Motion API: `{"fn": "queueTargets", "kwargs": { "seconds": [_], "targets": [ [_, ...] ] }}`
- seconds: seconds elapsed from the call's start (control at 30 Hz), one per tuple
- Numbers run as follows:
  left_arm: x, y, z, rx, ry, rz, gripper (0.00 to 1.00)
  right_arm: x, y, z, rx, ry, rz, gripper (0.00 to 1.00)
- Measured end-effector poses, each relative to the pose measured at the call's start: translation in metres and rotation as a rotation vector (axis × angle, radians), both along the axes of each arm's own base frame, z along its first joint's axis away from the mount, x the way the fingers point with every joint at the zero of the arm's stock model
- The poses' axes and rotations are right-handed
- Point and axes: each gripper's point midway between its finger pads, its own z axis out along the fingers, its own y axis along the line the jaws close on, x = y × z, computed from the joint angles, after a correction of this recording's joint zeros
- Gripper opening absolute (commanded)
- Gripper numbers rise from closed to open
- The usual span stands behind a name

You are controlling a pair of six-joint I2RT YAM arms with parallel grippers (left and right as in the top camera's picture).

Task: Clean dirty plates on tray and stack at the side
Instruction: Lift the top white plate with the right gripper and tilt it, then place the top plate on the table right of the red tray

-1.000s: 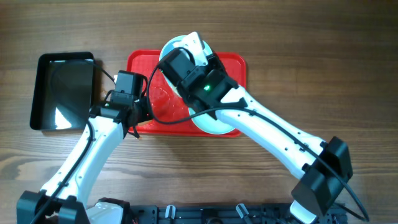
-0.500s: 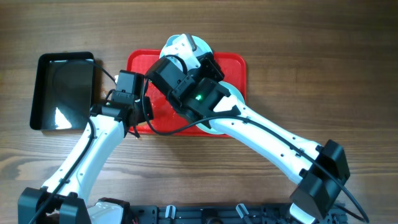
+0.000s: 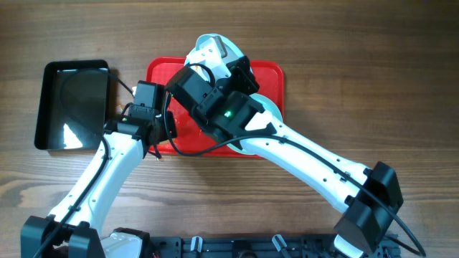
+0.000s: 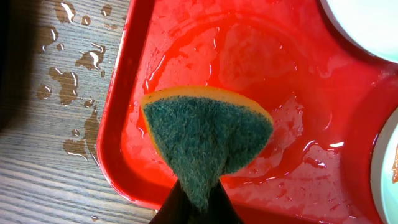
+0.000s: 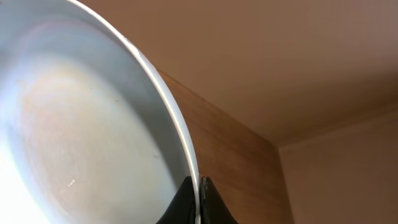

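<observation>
Grips a plate by its rim in the right gripper, edge wedged between the closed fingertips (plate raised, tilted over the tray's far edge). Pinches a sponge in the left gripper, green side showing, over the wet tray near its left edge.

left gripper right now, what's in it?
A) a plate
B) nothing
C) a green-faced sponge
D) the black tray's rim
C: in the left wrist view the left gripper is shut on a sponge, green scouring face toward the camera with a yellow edge, over the wet red tray. The plate is pinched by its rim in the right gripper.
</observation>
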Motion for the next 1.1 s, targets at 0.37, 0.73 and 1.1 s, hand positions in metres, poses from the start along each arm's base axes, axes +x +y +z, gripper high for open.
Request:
{"fn": "queueTargets", "kwargs": {
  "seconds": [0.37,0.73,1.1],
  "targets": [
    [0.001,0.000,0.000,-0.001,-0.003,0.000,0.04,0.000,0.001,-0.009,0.080,0.021,-0.007,0.04],
    [0.000,0.000,0.000,-0.001,-0.001,0.000,0.04,0.020,-0.030,-0.081,0.567,0.414,-0.076,0.04],
    [0.000,0.000,0.000,-0.001,-0.002,0.000,0.04,0.059,-0.161,-0.104,0.983,0.529,-0.356,0.04]
  ]
}}
